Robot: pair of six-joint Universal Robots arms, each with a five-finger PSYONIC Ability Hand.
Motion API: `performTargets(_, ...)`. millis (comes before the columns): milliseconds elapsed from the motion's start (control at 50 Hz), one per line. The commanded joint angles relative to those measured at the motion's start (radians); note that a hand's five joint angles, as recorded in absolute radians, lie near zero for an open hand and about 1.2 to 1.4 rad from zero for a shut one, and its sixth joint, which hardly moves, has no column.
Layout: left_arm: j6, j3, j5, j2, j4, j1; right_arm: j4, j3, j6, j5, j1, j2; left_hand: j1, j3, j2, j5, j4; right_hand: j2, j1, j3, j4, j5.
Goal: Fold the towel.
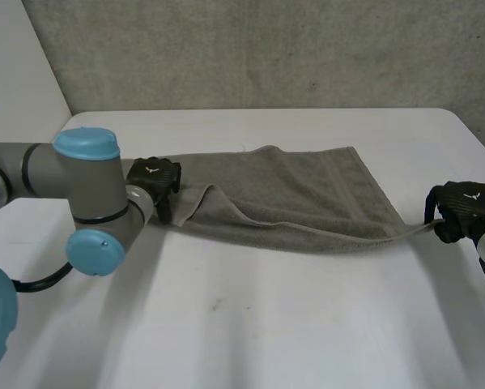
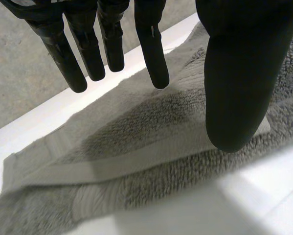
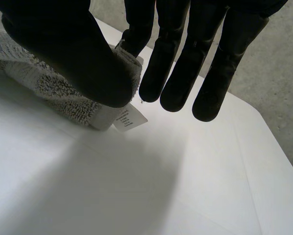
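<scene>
Towel (image 1: 299, 194) spans table (image 1: 307, 324), right hand (image 1: 465, 211) pinching its corner, left hand (image 1: 155, 180) released.

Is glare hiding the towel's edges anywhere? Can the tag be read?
Head view: even light, towel edges clear against the table. Left wrist view: table bright beside the towel, edge plain. Right wrist view: tag well lit, print too small to read.
</scene>
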Motion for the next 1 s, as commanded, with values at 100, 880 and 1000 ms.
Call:
performTargets(100,0.000,0.065,-0.001,-0.071,-0.005,-0.031,0.000,-0.002,-0.001,0.000,0.000,0.002,-0.199,0.067,0.068,0.068,0.070,0.182,0.003,0.181,0.178,0.183)
performTargets(880,-0.068,0.261,-0.145,-0.200,-0.059,-0.105,0.002,-0.008,-0.038,0.000,0.000,0.036,0.096,0.362,0.363,0.363,0.365,0.182,0.003,0.181,0.178,0.183)
performTargets(1000,-0.068,0.287,-0.170,-0.206,-0.056,-0.103,0.002,-0.008,-0.038,0.000,0.000,0.037,0.736,1.002,1.003,1.002,1.004,0.182,0.003,0.181,0.178,0.183)
